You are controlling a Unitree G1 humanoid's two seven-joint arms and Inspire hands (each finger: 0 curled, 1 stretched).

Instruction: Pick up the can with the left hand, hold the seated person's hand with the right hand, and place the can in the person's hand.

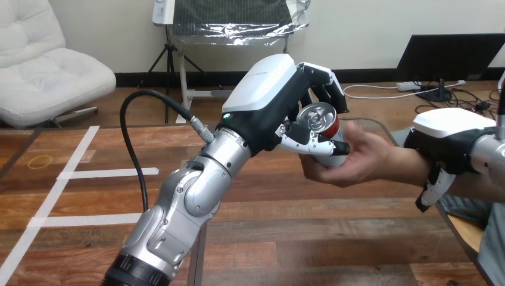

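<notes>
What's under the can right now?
The person's hand cups the can from below, while the left robot hand grips its side. The can's base is hidden by their palm.

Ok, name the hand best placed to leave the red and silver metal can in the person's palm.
Left. The left hand is curled round the red and silver metal can, right at the person's hand. The right hand clasps the person's wrist, away from the can.

This seems to be a robotics laboratory: white tape lines [107,173] are stuck on the wooden table [309,238] at the left of the frame, and a silver robot arm [184,202] reaches across it.
</notes>
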